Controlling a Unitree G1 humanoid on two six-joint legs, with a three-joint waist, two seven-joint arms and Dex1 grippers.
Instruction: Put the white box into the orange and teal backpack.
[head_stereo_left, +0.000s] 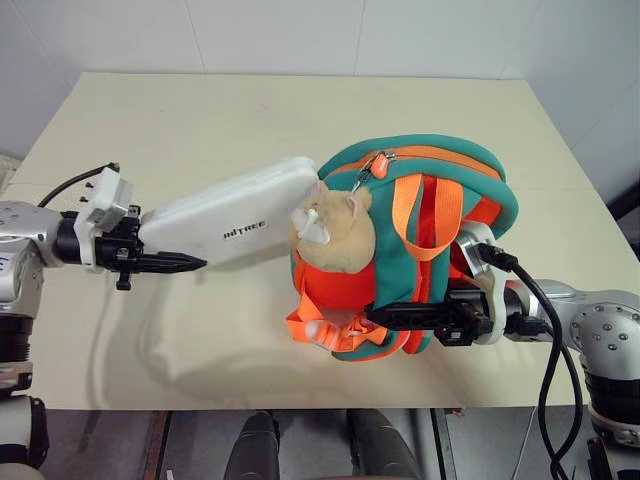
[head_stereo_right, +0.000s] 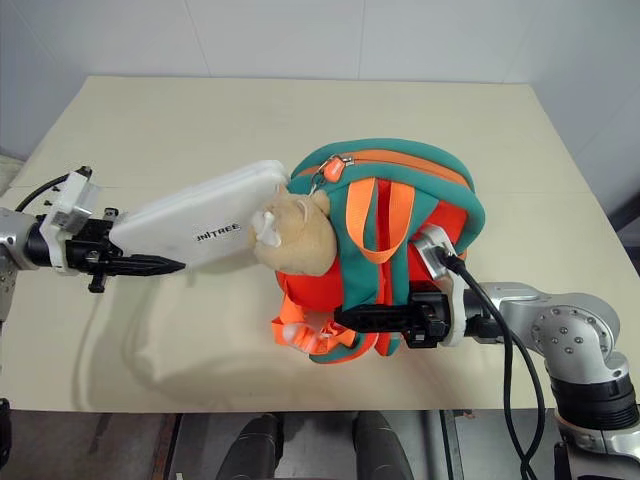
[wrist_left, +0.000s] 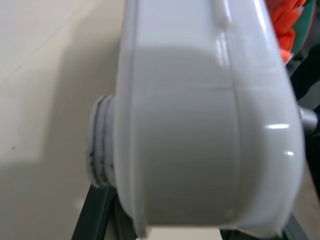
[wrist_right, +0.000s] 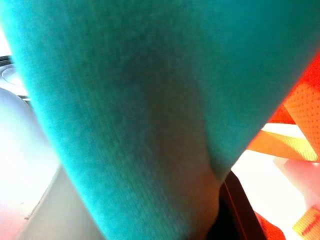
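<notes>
So the left gripper (head_stereo_left: 165, 262) has the white box (head_stereo_left: 232, 225) clamped by its near end, fingers pinching the case from both flat sides. From the gripper the box runs off toward about 2 o'clock, held up off the cream table (head_stereo_left: 200, 120), and its far rounded corner is right at the plush toy (head_stereo_left: 335, 232) on the orange and teal backpack (head_stereo_left: 420, 240), just touching or nearly so, can't quite tell which.

The right gripper (head_stereo_left: 385, 316) comes in from 3 o'clock and is pressed together on the backpack's teal fabric near the bottom edge, holding the bag up.

The box is smooth, glossy hard plastic, flat and rectangular with rounded corners and black lettering on the face. The backpack is soft and padded, teal trim round a domed top, orange webbing straps (head_stereo_left: 425, 215) hanging down the front, a zip pull (head_stereo_left: 378, 166) at 12 o'clock. The toy is tan and fuzzy.
</notes>
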